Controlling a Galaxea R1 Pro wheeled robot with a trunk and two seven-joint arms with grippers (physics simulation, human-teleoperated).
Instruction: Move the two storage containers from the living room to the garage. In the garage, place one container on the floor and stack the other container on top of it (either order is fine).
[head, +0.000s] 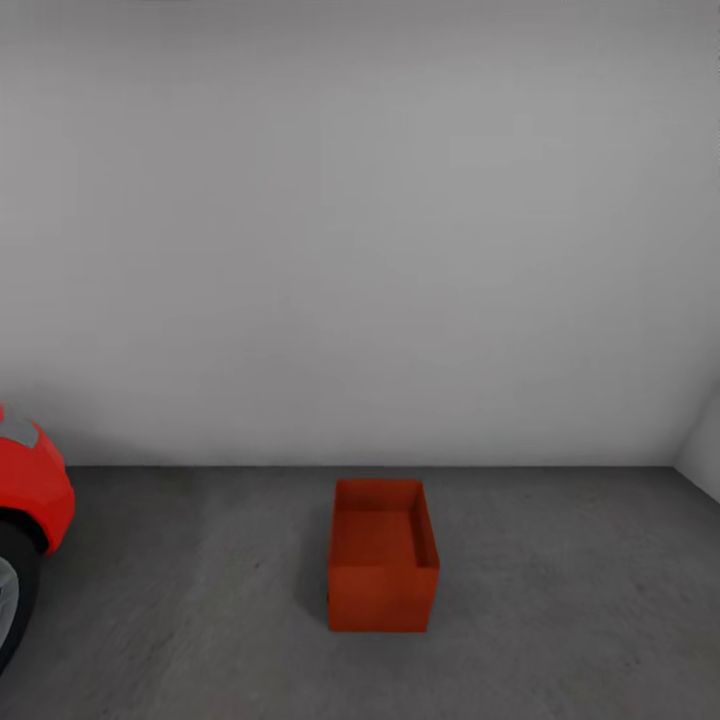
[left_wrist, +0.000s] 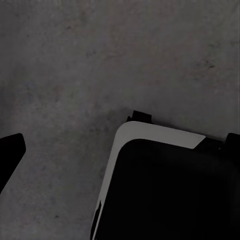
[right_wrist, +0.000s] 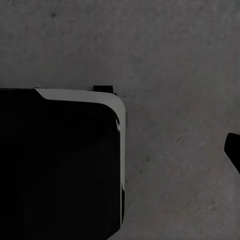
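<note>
Sitting alone on the garage floor (head: 560, 600) near the grey wall (head: 360, 250), one storage container (head: 382, 557) is placed, second one still to fetch and stack; red car (head: 30, 495) at left; can't tell either end effector's opening.

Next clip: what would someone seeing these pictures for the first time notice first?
The eye goes first to the orange-red storage container, standing open-top and empty on the dark grey concrete floor in the middle of the head view, a little short of the plain pale wall. Next comes the red car, whose nose and wheel cut in at the left edge. Both wrist views look down on bare concrete beside the robot's black, white-edged base.
</note>
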